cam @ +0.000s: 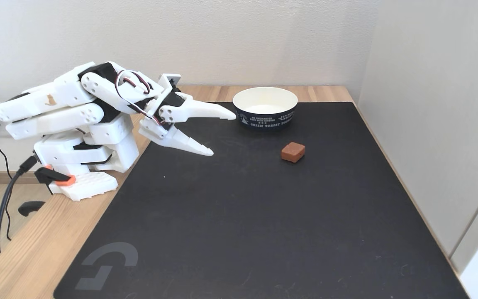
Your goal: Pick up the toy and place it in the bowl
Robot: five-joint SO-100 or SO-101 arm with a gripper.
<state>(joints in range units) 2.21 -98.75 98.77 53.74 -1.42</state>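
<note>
A black mat (264, 216) is spread over the wooden counter (23, 257), filling the lower and middle frame. Right of centre, the toy (293, 152) is seen lying on the mat, untouched. At left centre, the white fingers (224, 135) are held wide apart with nothing between them. Farther back, at upper centre, the bowl (265, 107) is set on the mat, near the toy.

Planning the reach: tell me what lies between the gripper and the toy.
In the fixed view, only bare black mat lies between the open gripper and the toy; the bowl stands behind that stretch.
</note>
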